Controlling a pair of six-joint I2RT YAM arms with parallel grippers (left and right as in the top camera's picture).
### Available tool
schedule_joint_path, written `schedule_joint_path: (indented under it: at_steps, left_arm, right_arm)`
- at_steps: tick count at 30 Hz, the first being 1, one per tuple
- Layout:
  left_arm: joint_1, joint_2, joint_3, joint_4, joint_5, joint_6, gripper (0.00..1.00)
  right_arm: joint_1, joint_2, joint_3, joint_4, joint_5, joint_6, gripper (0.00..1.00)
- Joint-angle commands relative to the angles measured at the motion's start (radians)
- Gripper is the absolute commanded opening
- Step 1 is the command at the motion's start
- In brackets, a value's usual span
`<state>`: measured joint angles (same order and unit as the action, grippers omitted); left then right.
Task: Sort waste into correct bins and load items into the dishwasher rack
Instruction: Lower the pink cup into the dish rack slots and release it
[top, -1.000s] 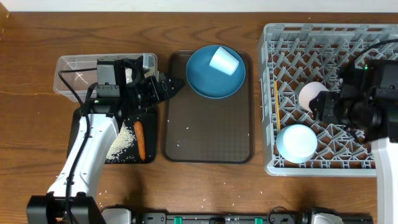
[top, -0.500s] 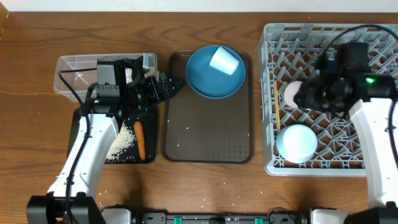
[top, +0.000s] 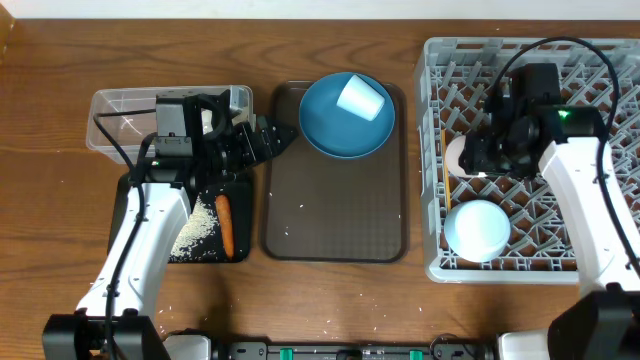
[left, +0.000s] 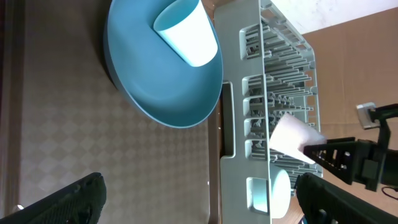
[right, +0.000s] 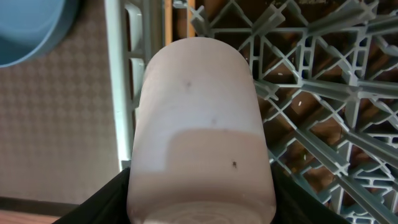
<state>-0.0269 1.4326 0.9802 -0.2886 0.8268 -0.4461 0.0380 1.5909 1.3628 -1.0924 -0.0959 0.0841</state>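
Overhead view: pale pink cup (top: 457, 156) held at the 9 o'clock edge of the dishwasher rack (top: 520, 60).
Right gripper (top: 476, 158) has its jaws clamped on the cup, which is tilted above the pegs. Light-blue bowl (top: 478, 228) sits in the rack at 6 o'clock of the cup. Dark-blue plate (top: 330, 135), toward 9 o'clock, carries the light-blue cup (top: 362, 97). Left gripper (top: 278, 135), further toward 9 o'clock, has its jaws wide apart and empty.

Brown serving tray (top: 335, 215) with textured surface, lying flat, mid dark wooden table (top: 40, 200)

Overhead straight down, wrist views close, all sharing rack (top: 452, 68)
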Motion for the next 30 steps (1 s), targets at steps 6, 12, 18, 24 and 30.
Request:
schedule_joint_path:
  at_steps: [6, 12, 18, 24, 30]
  left_arm:
    - [0.004, -0.016, -0.008, -0.002, -0.010, 0.008, 1.00]
    - [0.004, -0.016, -0.008, -0.002, -0.010, 0.008, 1.00]
    - [0.004, -0.016, -0.008, -0.002, -0.010, 0.008, 1.00]
    - [0.004, -0.016, -0.008, -0.002, -0.010, 0.008, 1.00]
    - [0.004, -0.016, -0.008, -0.002, -0.010, 0.008, 1.00]
  right_arm:
    - [0.009, 0.032, 0.020, -0.001, 0.018, -0.011, 0.51]
    - [0.009, 0.032, 0.020, -0.002, 0.018, -0.011, 0.99]
    - [0.003, 0.031, 0.022, 0.000, 0.018, -0.011, 0.99]
    - [-0.027, 0.030, 0.084, -0.040, 0.017, -0.011, 0.99]
    - [-0.038, 0.030, 0.129, -0.071, 0.018, -0.011, 0.99]
